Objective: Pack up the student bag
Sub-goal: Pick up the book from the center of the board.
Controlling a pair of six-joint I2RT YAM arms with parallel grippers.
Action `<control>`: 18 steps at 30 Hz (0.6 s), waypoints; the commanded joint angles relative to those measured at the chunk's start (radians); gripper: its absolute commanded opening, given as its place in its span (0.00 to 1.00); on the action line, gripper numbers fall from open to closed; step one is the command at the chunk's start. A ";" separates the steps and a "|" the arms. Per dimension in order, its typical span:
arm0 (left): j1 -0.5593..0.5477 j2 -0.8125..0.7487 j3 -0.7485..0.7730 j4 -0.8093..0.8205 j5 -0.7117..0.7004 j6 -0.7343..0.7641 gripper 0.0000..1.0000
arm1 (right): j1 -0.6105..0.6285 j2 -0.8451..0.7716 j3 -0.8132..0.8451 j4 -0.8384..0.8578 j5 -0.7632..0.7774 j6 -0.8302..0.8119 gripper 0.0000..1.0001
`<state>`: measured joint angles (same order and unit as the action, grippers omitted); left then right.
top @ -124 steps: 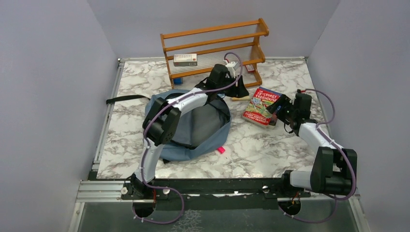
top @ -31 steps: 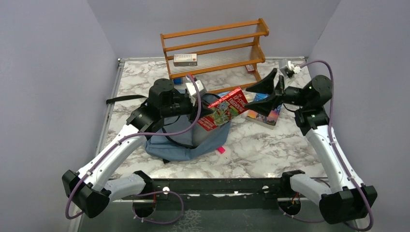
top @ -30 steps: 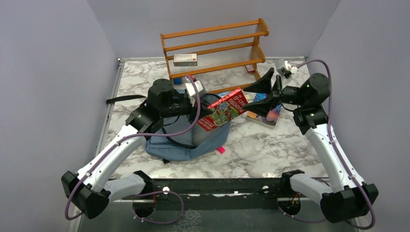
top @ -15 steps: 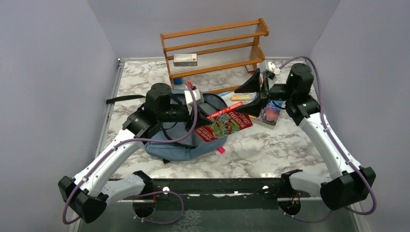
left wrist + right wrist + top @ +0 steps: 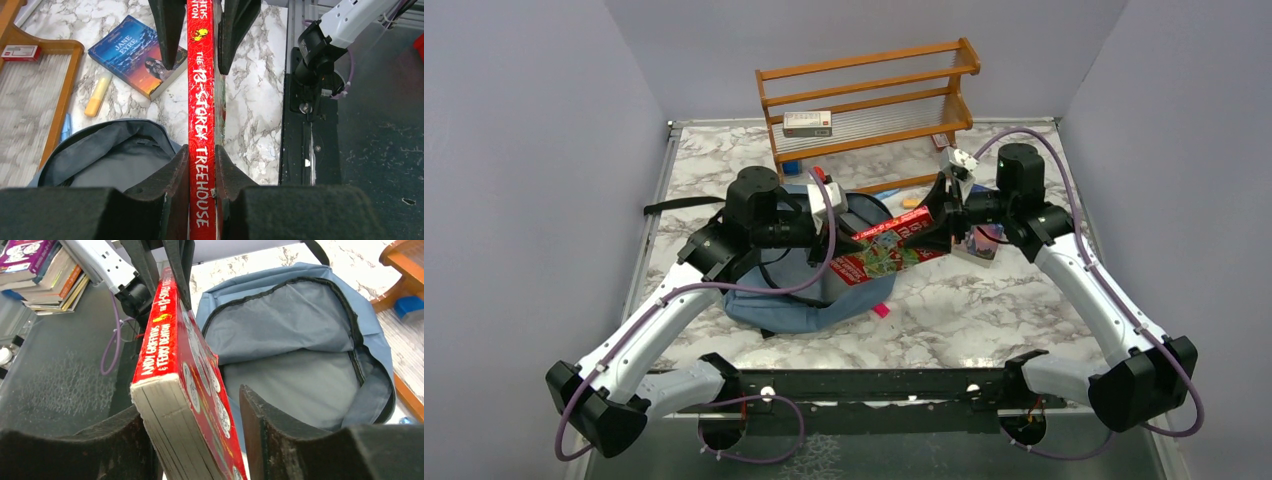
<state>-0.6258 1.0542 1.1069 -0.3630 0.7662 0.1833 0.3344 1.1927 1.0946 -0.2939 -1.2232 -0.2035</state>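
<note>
While our left claw clamps the book and our right claw straddles its far end unclosed, the bag lies unzipped nearer the surface's left edge, probably floppy, best held by its rim.

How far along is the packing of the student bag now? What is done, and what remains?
Done: the student bag lies unzipped, its mouth open; the inside that shows looks empty. In hand: the left tool clamps the red book at one end, and the right tool straddles its far end, jaws not closed. Left: put this book in, then probably the Jane Eyre book and the yellow marker on the table.
</note>
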 commanded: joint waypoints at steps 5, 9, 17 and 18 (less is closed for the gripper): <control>0.000 0.019 0.083 0.034 -0.026 0.041 0.00 | 0.016 0.012 0.009 -0.070 0.014 -0.068 0.35; 0.000 0.019 0.084 0.048 -0.113 0.009 0.00 | 0.017 0.001 0.020 -0.044 -0.020 -0.059 0.15; 0.000 0.009 0.049 0.074 -0.351 -0.042 0.57 | 0.017 -0.097 -0.068 0.252 0.369 0.230 0.01; 0.000 0.008 0.035 0.080 -0.412 -0.046 0.62 | 0.017 -0.104 -0.076 0.255 0.478 0.263 0.01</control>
<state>-0.6258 1.0786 1.1484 -0.3347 0.5762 0.1696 0.3462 1.1419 1.0389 -0.2016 -1.0874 -0.1104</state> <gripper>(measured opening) 0.524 0.230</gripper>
